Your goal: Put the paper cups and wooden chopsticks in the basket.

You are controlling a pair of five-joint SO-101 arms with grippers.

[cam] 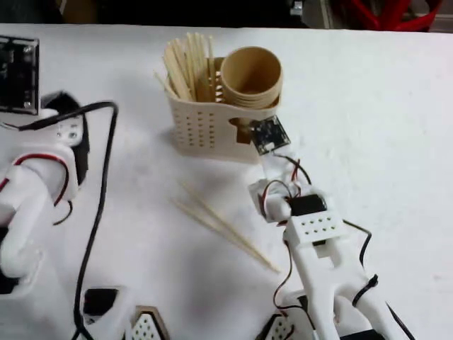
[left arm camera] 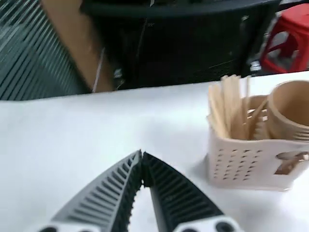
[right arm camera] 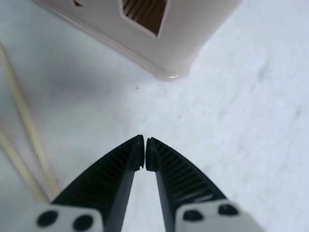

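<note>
One basket (cam: 202,131), perforated cream plastic, upright on the white table (cam: 396,106), holds stacked paper cups (cam: 251,74) at one end and a sheaf of wooden chopsticks (cam: 187,67) standing at the other; two loose chopsticks (cam: 225,225) lie flat on the table in front of it. The right gripper (right arm camera: 145,147), fingers brought together on nothing, sits low over the table near the basket's corner, with the loose chopsticks beside it. The left gripper (left arm camera: 142,159), fingers likewise closed and empty, is well apart from the basket.
</note>
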